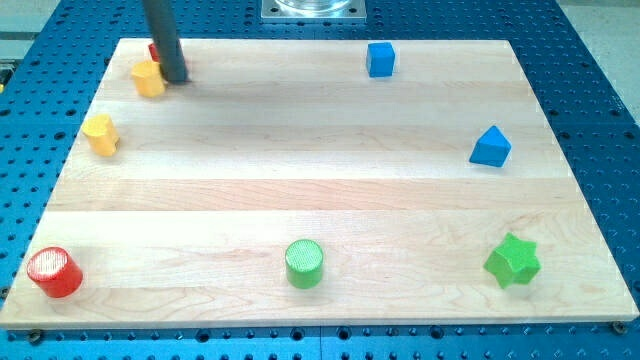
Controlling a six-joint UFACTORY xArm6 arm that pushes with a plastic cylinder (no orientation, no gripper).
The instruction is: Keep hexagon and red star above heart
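Observation:
The yellow hexagon [148, 77] lies near the board's top-left corner. A red block [154, 50], probably the red star, shows only as a sliver behind the rod, just above the hexagon. The yellow heart [100, 134] lies below them near the left edge. My tip [175, 78] rests on the board right beside the hexagon's right side, touching or almost touching it, and just below-right of the red block.
A blue cube [380, 59] sits at the top middle, a blue triangular block [490, 147] at the right. A red cylinder [54, 272] is at the bottom left, a green cylinder [304, 264] at the bottom middle, a green star [512, 261] at the bottom right.

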